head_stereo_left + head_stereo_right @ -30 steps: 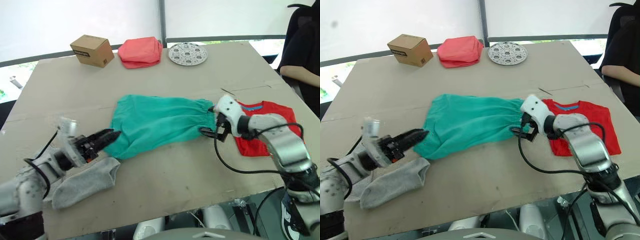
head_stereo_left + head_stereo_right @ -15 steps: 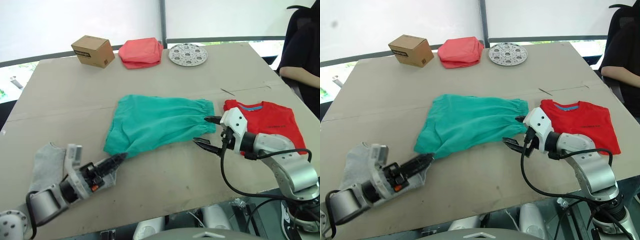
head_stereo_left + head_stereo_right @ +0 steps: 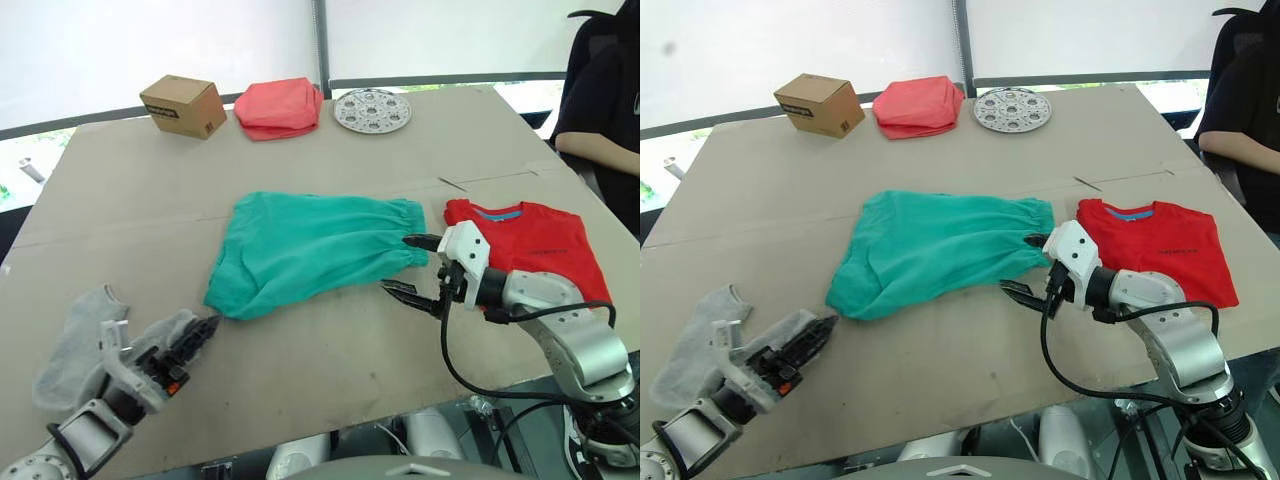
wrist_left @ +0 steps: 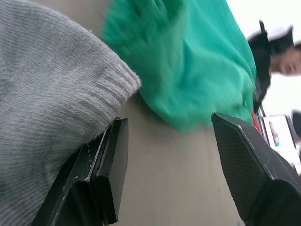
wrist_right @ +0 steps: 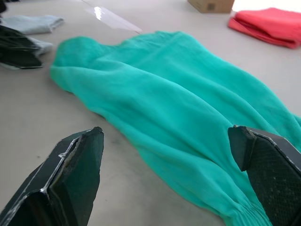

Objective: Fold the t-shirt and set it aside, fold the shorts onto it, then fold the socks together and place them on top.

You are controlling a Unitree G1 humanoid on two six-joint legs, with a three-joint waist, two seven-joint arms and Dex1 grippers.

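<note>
The shorts [image 3: 315, 250] are spread lengthwise on the table [image 3: 330, 150], folded in half by the look of them, with the gathered waist just beside the folded t-shirt [image 3: 535, 245], which is set aside at the robot's right. The step in hand is judged to be folding the shorts onto the t-shirt.

The right gripper [image 3: 410, 268] is held well above the table at the waist end, its jaws wide apart and empty. The left gripper [image 3: 192, 342] is held near the front edge, just short of the leg end, its jaws apart, with one finger [image 4: 110, 165] touching a sock cuff.

For a clean fold, the leg end should be pinched through all layers and carried over toward the waist, while the waist is pinned or lifted evenly, so that the cloth is not dragged or bunched. The sock should be kept out of the left jaws.

One t-shirt and one pair of shorts are counted. The socks [image 3: 85, 335] are lying by the left arm; two are made out, partly overlapping. One cardboard box [image 3: 183, 105], one pink folded cloth [image 3: 280, 105] and one round plate [image 3: 372, 109] are set along the far edge. A seated person [image 3: 600, 110] is at the right.
</note>
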